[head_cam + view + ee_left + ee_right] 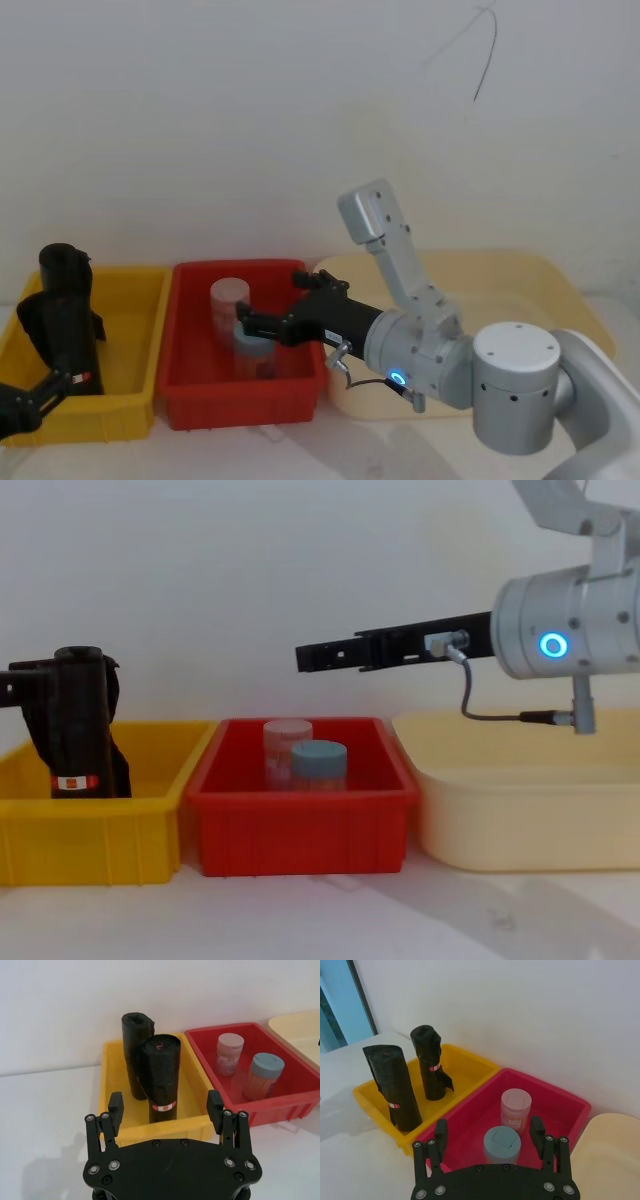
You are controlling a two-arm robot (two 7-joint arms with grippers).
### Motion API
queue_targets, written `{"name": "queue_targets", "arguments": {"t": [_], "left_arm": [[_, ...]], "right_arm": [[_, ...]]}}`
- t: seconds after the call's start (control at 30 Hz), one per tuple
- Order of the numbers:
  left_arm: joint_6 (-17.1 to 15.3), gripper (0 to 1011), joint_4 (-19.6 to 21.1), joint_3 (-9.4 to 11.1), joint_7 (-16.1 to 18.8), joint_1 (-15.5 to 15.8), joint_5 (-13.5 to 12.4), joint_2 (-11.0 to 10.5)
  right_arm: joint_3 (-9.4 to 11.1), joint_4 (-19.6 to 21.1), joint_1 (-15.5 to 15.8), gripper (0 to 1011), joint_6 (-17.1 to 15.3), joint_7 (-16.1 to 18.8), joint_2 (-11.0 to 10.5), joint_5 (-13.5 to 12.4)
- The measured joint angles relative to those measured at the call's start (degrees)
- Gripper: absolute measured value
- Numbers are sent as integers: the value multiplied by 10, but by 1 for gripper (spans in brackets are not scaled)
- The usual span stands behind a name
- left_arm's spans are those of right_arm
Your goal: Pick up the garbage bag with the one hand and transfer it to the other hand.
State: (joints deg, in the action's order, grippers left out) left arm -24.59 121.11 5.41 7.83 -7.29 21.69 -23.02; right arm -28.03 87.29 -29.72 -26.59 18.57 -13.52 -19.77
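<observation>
The left claw is hovering wide open and empty, facing the upright garbage bag standing just ahead, in line with its gap.

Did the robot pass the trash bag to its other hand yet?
Not yet. Nothing looks done: the garbage bag stands in the yellow bin, untouched. In hand now: the left pincer is open and lined up just in front of it. The right pincer is open above the red bin. Left to do: grab, lift, and hand it over.
</observation>
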Motion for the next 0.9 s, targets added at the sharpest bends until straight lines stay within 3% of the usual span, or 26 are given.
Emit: {"name": "queue_targets", "arguments": {"t": [0.33,0.6,0.9], "left_arm": [[0,1001,-41,-5,-32,40,16,-1],[10,1001,-93,5,-66,91,24,2],[13,1001,-123,11,-78,121,22,7]], "right_arm": [[-12,-22,-17,1001,-10,3,9,8],[-16,-35,-24,1001,-16,6,15,13],[-15,-48,-30,1001,-18,10,17,14]]}}
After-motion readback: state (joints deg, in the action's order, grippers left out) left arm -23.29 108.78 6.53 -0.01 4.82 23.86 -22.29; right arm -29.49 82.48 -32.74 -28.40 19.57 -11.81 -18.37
